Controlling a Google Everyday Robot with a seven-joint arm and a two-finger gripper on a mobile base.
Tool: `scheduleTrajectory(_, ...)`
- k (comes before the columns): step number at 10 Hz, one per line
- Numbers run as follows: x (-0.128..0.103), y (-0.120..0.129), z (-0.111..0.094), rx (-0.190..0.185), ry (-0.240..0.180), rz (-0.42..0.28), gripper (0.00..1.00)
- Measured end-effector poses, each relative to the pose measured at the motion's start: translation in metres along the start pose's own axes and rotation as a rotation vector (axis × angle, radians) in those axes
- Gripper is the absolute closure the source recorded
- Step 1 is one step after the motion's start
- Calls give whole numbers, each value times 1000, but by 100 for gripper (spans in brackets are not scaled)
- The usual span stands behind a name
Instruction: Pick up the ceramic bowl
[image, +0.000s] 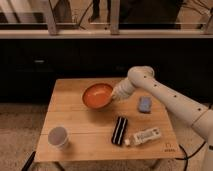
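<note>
- Orange-red and glossy, the ceramic bowl (97, 95) you're after is held tilted in the air over the wooden table's (75, 117) back middle.
- Your gripper (114, 94) is holding the bowl's right rim.
- A pale cup (58, 136) is standing front-left.

Object: your target is the round, shallow, glossy orange-red ceramic bowl (97, 95) with a darker rim.
Pose: you see it tilted, its opening turned up and toward the camera, so the inside shows.
Location: it is held over the rear middle of the wooden table (75, 117).
Contact: its base does not touch the wood.
Gripper: the white gripper (116, 94) is at the bowl's right rim.
</note>
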Motion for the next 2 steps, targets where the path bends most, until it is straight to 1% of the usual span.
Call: scheduleTrajectory(2, -2, -5, -5, -7, -7, -8, 98)
